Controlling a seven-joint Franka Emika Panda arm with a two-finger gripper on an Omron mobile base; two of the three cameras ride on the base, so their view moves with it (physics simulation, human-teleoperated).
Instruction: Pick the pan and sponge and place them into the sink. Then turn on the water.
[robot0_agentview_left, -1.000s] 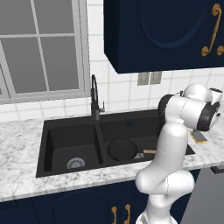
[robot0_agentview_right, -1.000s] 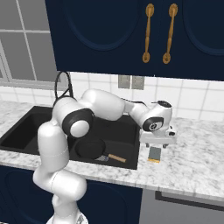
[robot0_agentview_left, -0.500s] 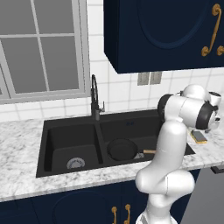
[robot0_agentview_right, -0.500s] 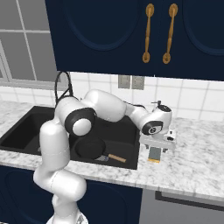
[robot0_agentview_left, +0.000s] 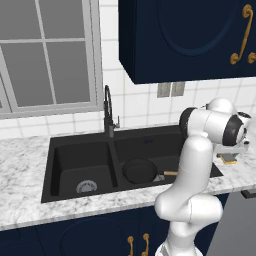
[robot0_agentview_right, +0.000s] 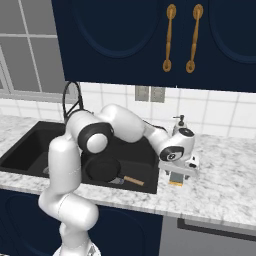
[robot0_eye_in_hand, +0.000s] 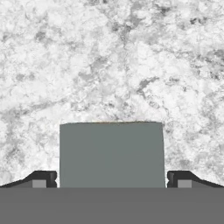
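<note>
**Clerk:** Item one, the pan. Location?

**Checker:** Lying flat in the right basin of the sink, wooden handle pointing toward the counter's front right. That half of the placing looks done; it sits low in the basin so water from the faucet could reach it.

**Clerk:** Item two, the sponge.

**Checker:** On the marble counter, just right of the sink, scouring side up. The hand view looks straight down on its grey-green top; the yellow body shows beneath the hand in the right base view.

**Clerk:** Item three, the gripper.

**Checker:** Lowered over the sponge, one dark fingertip at each side of it. The jaws stand apart, straddling it. Whether the pads already touch its sides cannot be told; no squeeze is visible. The straddle is presumably so the fingers can close across the sponge's narrow width.

**Clerk:** Item four, bystanders.

**Checker:** A soap dispenser stands behind the hand, near the wall, apart from the sponge.

**Clerk:** Item five, the water.

**Checker:** No stream falls from the spout; the tap appears off.

**Clerk:** Outstanding?

**Checker:** By judgement: close on the sponge, carry it to the sink, then turn the tap.
</note>
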